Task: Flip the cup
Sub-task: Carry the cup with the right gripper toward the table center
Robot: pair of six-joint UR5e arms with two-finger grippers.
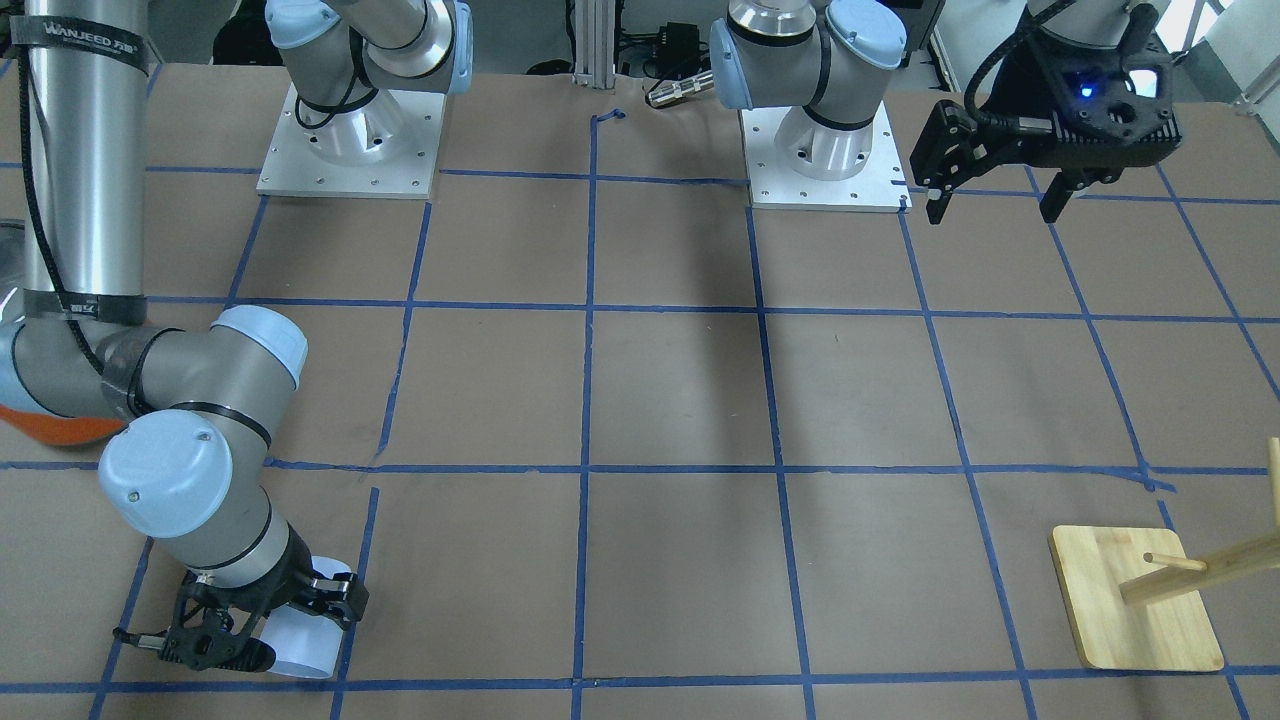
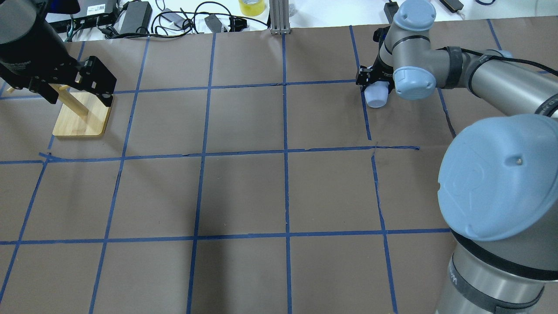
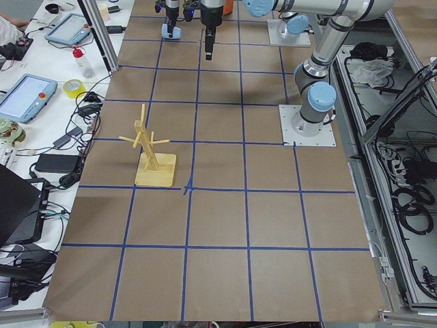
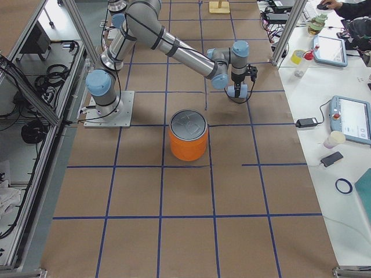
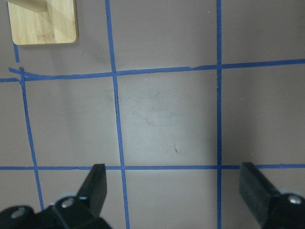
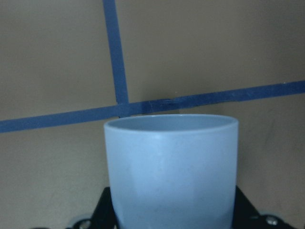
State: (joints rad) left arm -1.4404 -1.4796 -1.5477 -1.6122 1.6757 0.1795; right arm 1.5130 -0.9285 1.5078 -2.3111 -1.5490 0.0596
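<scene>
right gripper (image 1: 285, 625) sat clamped on the cup (image 6: 171, 167), likely mid-flip, so next it needed turning over and setting down; left gripper (image 5: 176, 191) hung apart.

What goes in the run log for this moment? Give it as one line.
right gripper: shut on cup | left gripper: open, empty | wooden stand: bare

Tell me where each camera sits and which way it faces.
Front-facing: across the table, facing the robot; both arms show.
Overhead: behind the robot, looking down; right arm looms.
Exterior left: table's left end; wooden rack nearest, arms beyond.
Exterior right: opposite end; orange can nearest, right arm beyond.
Left wrist: down between left gripper's open fingers; rack corner.
Right wrist: right gripper holding the cup.
Shared: cup shows everywhere except left wrist.
</scene>
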